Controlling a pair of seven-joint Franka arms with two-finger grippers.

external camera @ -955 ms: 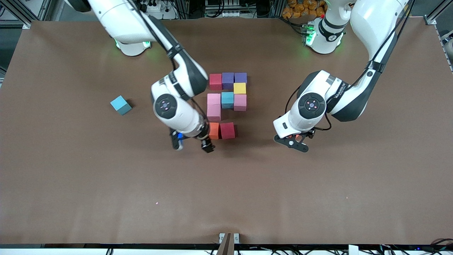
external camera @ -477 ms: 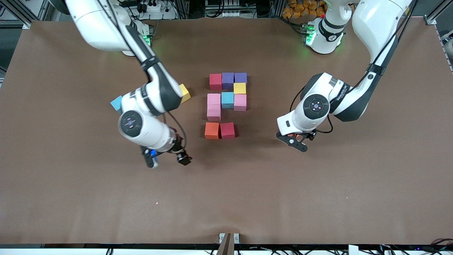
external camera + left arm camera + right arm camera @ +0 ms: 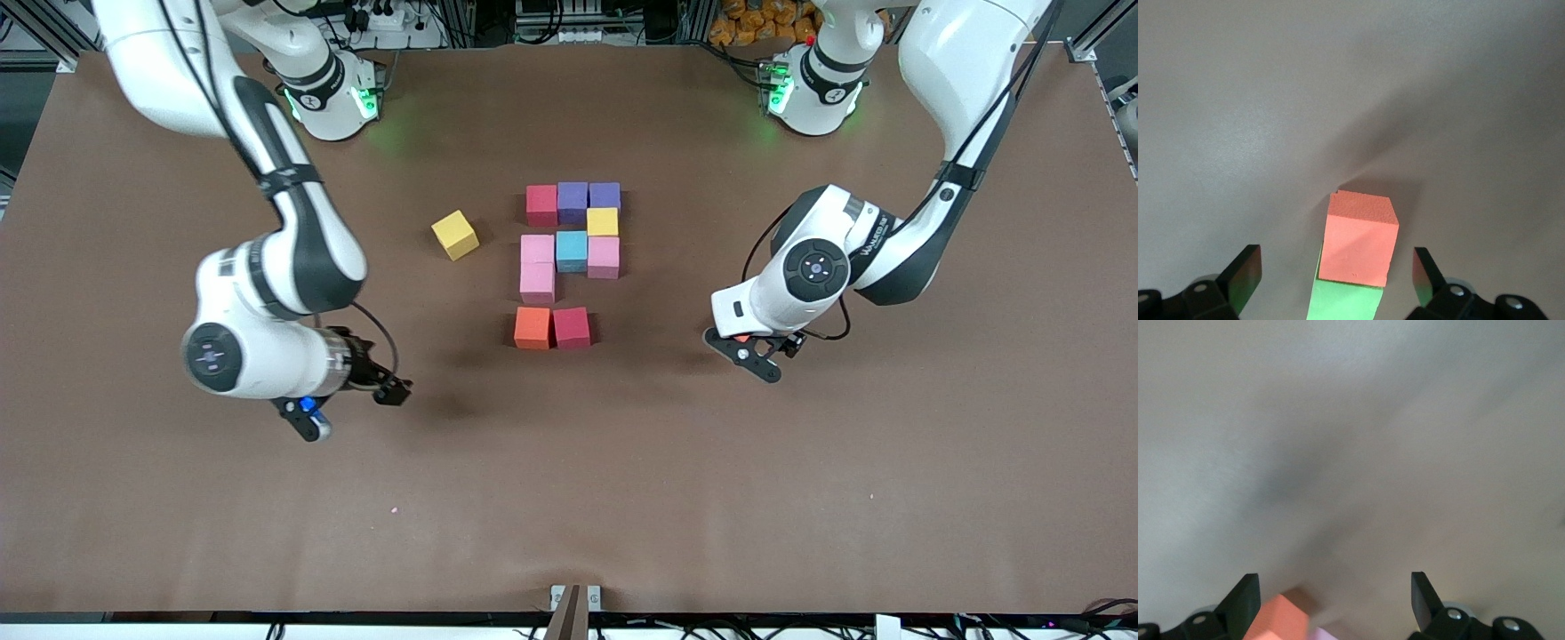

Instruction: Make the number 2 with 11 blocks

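**Front view.** Left tool (image 3: 756,357): low over the brown matte surface (image 3: 569,498), toward the left arm's end, well apart from the number 2 (image 3: 569,258). A sliver of orange shows under it.
- Number 2: ten blocks laid; the nearest row holds only an orange cube (image 3: 532,327) and a red cube (image 3: 572,327).
- Judged short one cube, beside the red one.
- A loose yellow cube (image 3: 455,235) lies toward the right arm's end.
- Right tool (image 3: 351,404): moving over bare surface.

**Left wrist view.** Left tool (image 3: 1335,259): released, its fingers either side of an orange block (image 3: 1358,243) without touching it. This block adjoins a green cube (image 3: 1345,303); whether on or beside it, I cannot tell.
- Advice: centre on two flat opposite faces and clench lightly, since foam likely yields. Lift straight up, leaving the green cube behind.
- Material: matte, square-edged, finely grained.

**Right wrist view.** Right tool (image 3: 1331,583): released and empty.
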